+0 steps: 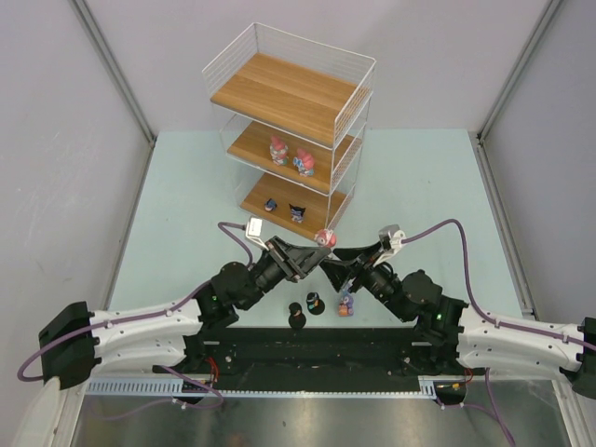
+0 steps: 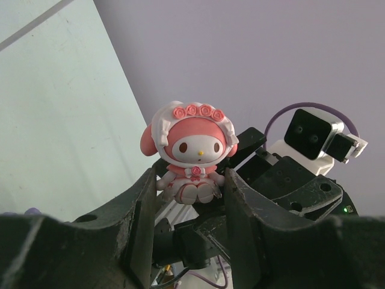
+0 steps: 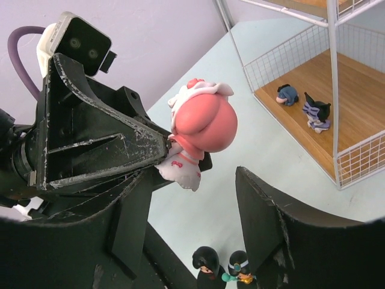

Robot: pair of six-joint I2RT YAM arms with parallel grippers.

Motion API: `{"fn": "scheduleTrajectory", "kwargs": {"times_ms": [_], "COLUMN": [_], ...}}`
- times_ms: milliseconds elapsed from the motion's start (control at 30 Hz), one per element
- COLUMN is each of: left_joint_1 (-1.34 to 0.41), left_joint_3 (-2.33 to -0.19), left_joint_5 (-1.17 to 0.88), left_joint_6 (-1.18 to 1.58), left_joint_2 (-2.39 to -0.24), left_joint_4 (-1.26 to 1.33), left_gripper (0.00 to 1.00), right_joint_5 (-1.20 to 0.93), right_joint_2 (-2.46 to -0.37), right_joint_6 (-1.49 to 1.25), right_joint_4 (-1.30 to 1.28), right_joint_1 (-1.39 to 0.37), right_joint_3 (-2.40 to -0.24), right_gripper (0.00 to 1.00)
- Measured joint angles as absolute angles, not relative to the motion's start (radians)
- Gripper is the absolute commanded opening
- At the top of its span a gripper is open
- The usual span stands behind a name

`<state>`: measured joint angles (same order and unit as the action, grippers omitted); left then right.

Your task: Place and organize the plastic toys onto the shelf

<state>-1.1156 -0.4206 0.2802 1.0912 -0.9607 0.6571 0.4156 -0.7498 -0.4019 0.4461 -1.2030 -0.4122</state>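
Shelf [image 1: 279, 93]: top board bare, open from above. Middle board: two pink toys [image 1: 278, 150] take its centre and right, left end free. Bottom board: two dark toys [image 1: 297, 212] at its middle. Just in front of its right corner, left gripper [image 1: 318, 244] and right gripper [image 1: 331, 264] meet, blocking that side.

Pink-hooded figurine [image 2: 192, 159] upright in left gripper [image 2: 191, 183]; shelf [image 1: 279, 88] holds four toys [image 1: 278, 149]; three more on table [image 1: 186, 186].

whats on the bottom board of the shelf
A dark blue toy and a dark-haired purple toy sit apart on the bottom board. From above, the middle board covers its back part, so anything there cannot be seen.
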Motion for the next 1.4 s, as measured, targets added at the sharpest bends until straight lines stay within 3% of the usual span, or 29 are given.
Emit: {"fn": "scheduleTrajectory", "kwargs": {"times_ms": [500, 667, 833, 933, 1133, 1400], "left_joint_1": [-1.124, -1.130, -1.139, -1.142, -1.142, -1.138], "left_joint_3": [-0.420, -0.395, -0.360, -0.352, -0.351, -0.346], "left_joint_5": [0.275, 0.281, 0.297, 0.305, 0.329, 0.352], "left_joint_6": [1.125, 1.178, 1.247, 1.278, 1.310, 1.328], "left_joint_2": [-0.990, -1.014, -1.034, -1.048, -1.086, -1.112], "left_joint_4": [0.701, 0.763, 0.839, 0.865, 0.889, 0.924], "left_gripper": [0.00, 0.00, 0.00, 0.00, 0.00, 0.00], "right_joint_5": [0.425, 0.424, 0.426, 0.425, 0.418, 0.437], "right_joint_2": [-0.762, -0.762, -0.762, -0.763, -0.767, -0.767], "right_joint_6": [-0.399, -0.398, -0.392, -0.390, -0.368, -0.366], "right_joint_4": [0.458, 0.458, 0.450, 0.448, 0.445, 0.431], "right_joint_1": [-1.197, -1.195, -1.196, -1.196, -1.198, -1.195], "right_joint_3": [-0.412, -0.412, -0.412, -0.412, -0.411, -0.410], "right_gripper": [0.53, 0.60, 0.59, 0.52, 0.03, 0.00]}}
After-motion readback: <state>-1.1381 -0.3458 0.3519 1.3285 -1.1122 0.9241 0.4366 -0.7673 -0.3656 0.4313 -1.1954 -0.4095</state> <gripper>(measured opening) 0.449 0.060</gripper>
